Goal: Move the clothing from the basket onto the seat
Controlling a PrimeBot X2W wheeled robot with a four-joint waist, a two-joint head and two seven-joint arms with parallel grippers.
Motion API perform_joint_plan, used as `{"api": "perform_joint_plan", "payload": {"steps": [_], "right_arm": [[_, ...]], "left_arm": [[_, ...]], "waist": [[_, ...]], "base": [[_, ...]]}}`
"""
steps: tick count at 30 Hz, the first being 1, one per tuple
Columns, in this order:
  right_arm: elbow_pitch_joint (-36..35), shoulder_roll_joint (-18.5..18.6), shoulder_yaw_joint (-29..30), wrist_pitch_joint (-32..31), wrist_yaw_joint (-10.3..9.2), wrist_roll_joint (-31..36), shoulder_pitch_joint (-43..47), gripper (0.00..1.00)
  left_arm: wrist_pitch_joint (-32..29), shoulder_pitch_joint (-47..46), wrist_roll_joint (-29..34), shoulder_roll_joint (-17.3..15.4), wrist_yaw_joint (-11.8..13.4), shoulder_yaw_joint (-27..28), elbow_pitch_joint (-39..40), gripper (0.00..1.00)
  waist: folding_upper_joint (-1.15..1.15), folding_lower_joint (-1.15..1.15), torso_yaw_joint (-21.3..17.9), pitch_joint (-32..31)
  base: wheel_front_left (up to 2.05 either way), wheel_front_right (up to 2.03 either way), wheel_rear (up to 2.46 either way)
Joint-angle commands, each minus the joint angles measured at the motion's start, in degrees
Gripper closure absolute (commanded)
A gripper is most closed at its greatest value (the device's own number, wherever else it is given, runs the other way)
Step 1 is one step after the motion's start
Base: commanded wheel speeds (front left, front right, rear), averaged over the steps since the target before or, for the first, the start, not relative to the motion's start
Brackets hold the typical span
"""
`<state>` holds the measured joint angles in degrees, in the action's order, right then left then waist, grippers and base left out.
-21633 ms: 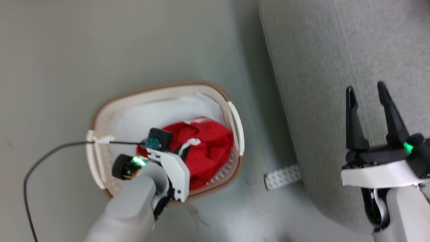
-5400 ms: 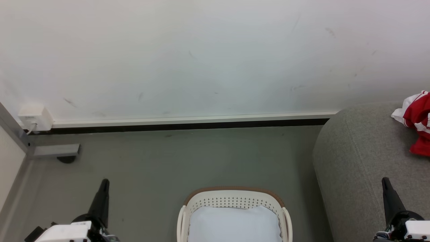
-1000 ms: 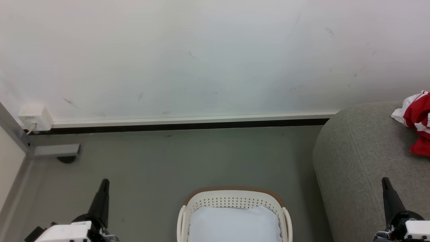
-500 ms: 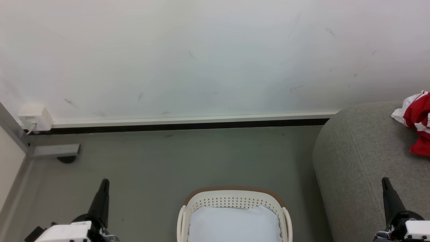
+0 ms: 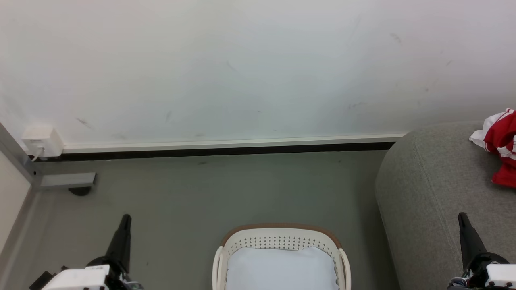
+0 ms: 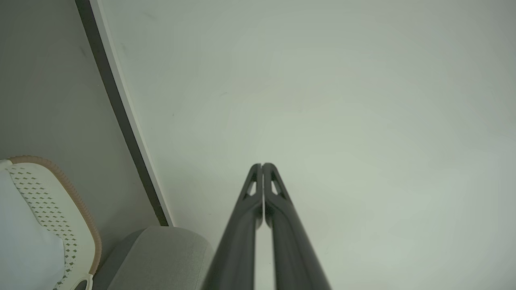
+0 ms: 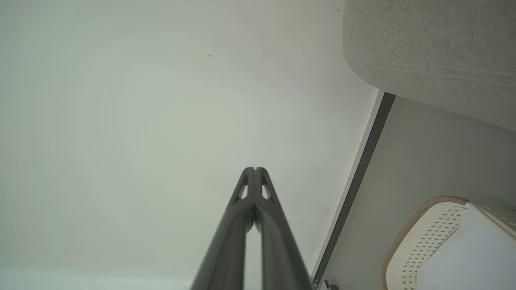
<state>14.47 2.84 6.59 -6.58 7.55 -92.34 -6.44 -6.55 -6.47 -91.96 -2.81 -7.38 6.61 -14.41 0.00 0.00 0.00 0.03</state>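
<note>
The red and white clothing (image 5: 502,147) lies on the grey seat (image 5: 427,189) at the right edge of the head view. The cream basket (image 5: 282,237) with its brown rim stands on the floor at bottom centre, holding a flat pale pad (image 5: 281,268). My left gripper (image 5: 125,219) rests at the lower left, left of the basket, shut and holding nothing; its fingers (image 6: 262,166) press together in the left wrist view. My right gripper (image 5: 462,217) sits at the lower right over the seat's front, shut and holding nothing, its tips (image 7: 254,170) touching.
A white wall (image 5: 242,68) with a dark skirting strip (image 5: 225,151) runs behind the grey floor (image 5: 201,193). A white socket box (image 5: 40,141) and a grey metal foot (image 5: 66,180) sit at the far left. The basket (image 6: 52,201) and seat (image 7: 431,52) appear in both wrist views.
</note>
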Motion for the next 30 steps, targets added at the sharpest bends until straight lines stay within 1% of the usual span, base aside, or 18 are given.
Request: {"api": "perform_joint_plan", "payload": {"steps": [1, 30], "right_arm": [[-0.35, 0.07, 0.16, -0.21, -0.12, -0.03, -0.36, 1.00], [-0.35, 0.07, 0.16, -0.20, -0.12, -0.04, -0.36, 1.00]], "left_arm": [[-0.26, -0.36, -0.72, -0.11, -0.29, 0.11, 0.11, 1.00], [-0.26, -0.36, -0.72, -0.11, -0.30, 0.11, 0.11, 1.00]], "waist": [[0.00, 0.00, 0.00, 0.00], [0.00, 0.00, 0.00, 0.00]], "base": [[0.00, 0.00, 0.00], [0.00, 0.00, 0.00]]}}
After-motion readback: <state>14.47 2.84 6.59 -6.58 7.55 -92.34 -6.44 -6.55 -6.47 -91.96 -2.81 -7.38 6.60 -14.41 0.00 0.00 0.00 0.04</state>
